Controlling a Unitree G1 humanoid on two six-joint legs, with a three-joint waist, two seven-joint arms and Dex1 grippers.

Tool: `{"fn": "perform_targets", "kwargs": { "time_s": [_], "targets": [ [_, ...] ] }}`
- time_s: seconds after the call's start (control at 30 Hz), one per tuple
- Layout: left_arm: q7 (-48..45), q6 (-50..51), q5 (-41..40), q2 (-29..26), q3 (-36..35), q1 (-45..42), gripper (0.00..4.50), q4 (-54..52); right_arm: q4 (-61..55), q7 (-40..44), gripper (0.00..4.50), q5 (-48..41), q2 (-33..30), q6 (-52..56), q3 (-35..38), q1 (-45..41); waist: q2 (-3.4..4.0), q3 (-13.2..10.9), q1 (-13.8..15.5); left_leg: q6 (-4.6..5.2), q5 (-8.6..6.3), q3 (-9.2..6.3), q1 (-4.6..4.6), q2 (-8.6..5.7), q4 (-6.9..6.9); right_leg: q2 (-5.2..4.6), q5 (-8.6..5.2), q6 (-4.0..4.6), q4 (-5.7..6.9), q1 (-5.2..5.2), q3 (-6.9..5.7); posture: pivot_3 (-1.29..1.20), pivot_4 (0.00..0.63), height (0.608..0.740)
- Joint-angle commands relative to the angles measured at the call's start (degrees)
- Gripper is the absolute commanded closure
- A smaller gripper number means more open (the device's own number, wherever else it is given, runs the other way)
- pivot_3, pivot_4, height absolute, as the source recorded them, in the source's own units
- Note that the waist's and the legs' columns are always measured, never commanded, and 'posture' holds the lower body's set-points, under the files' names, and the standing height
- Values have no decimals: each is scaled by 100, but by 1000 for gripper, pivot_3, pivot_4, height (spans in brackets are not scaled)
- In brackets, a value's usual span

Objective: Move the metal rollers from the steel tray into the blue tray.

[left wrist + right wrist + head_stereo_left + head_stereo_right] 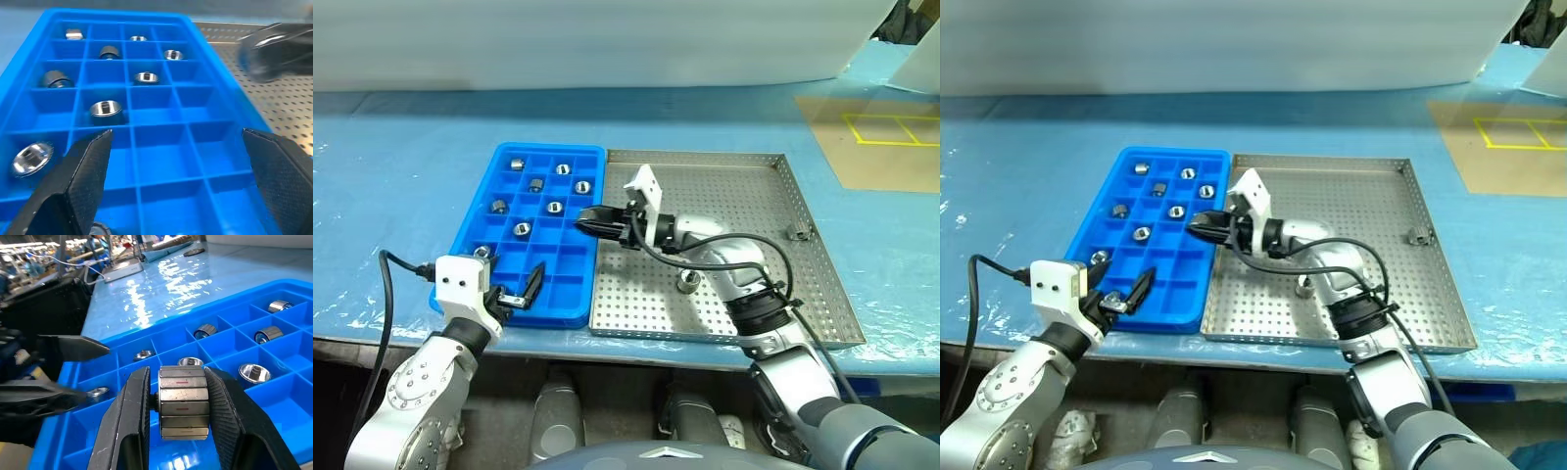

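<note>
Metal rollers [522, 229] look small, rigid, dense and slick; flat opposite faces suit pinching. One [184, 401] sits clamped in the right gripper [585, 221] over the blue tray [570, 311]; another [687, 283] lies in the steel tray [822, 284]. Left gripper [519, 291] stands wide, empty.

Glossy blue plastic tray [570, 305] holds shiny metal rollers [555, 207] — beside it a matt, perforated steel tray [744, 201] on glossy blue sheeting [401, 176].

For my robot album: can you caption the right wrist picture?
Right claw carries a roller over the blue tray.
</note>
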State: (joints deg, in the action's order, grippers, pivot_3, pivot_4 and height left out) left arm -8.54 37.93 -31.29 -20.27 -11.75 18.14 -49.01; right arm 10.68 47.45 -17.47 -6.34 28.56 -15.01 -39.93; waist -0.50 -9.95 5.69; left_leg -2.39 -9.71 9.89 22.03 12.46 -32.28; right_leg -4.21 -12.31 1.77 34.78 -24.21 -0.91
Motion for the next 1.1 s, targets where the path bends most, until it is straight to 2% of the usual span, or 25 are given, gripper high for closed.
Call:
{"fn": "perform_targets", "kwargs": {
  "time_s": [0.03, 0.37, 0.67, 1.1],
  "targets": [
    [-136, 25, -203, -109, -146, 124, 55, -377, 351, -169, 3294, 317, 192, -396, -124, -285, 0, 0, 10, -1, 0, 0, 0, 0, 2, 0, 0, 0, 0, 0, 0, 237, 150, 740],
    [-194, 36, -826, -141, -278, 770, 55, -1017, 1335, -91, 3294, 777, 670, -877, -295, -714, 0, 0, 104, -2, 1, -7, 4, 3, 8, 0, -4, 7, -1, -1, -11, 364, 150, 740],
    [-184, -148, -876, -285, -178, 976, 55, -1099, 1630, 298, 3294, 901, 1001, -955, -504, -928, 1, -1, 309, -3, 1, -10, 2, 9, 10, 1, -6, 9, 1, -1, -13, 390, 150, 740],
    [-14, -6, -1043, -429, -166, 621, 55, -1018, 1713, 534, 3294, 1524, 683, -1203, -952, -711, 0, 1, 337, -13, 6, -13, 2, 7, 9, 1, -5, 8, 7, 0, -14, 362, 150, 740]
  ]
}}
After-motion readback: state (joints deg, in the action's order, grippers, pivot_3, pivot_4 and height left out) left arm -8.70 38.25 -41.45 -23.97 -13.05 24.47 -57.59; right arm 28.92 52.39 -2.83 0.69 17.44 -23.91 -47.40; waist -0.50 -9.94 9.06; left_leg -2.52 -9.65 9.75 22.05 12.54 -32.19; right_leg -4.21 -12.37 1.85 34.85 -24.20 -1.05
